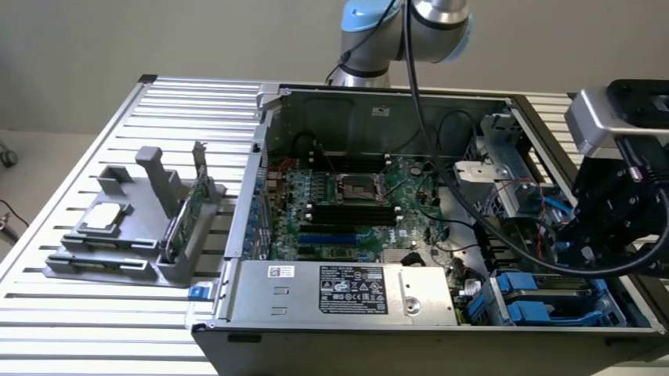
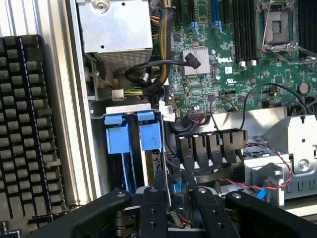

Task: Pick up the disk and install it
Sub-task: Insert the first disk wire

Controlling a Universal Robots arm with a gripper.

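Note:
The open computer case [image 1: 274,141] lies on the slatted table. In its drive bay [image 1: 544,301] at the near corner on the exterior view's right stand blue plastic rails [image 2: 149,135]. They belong to the disk [image 2: 154,161], which stands on edge in the bay, so little but a thin dark edge of it shows. My black gripper [image 1: 588,252] hangs just above that bay. In the wrist view my gripper [image 2: 176,192] stands partly open with cables and a red wire showing through the gap. Something most likely sits between its fingers [image 2: 152,210].
A grey power supply [image 1: 345,290] lies beside the bay, and the motherboard [image 1: 350,207] fills the case floor. A bundle of black connectors [image 2: 210,144] and loose cables crowd the bay. A grey holder [image 1: 136,227] with a chip and a green card stands on the exterior view's left. A keyboard [image 2: 25,129] lies outside the case.

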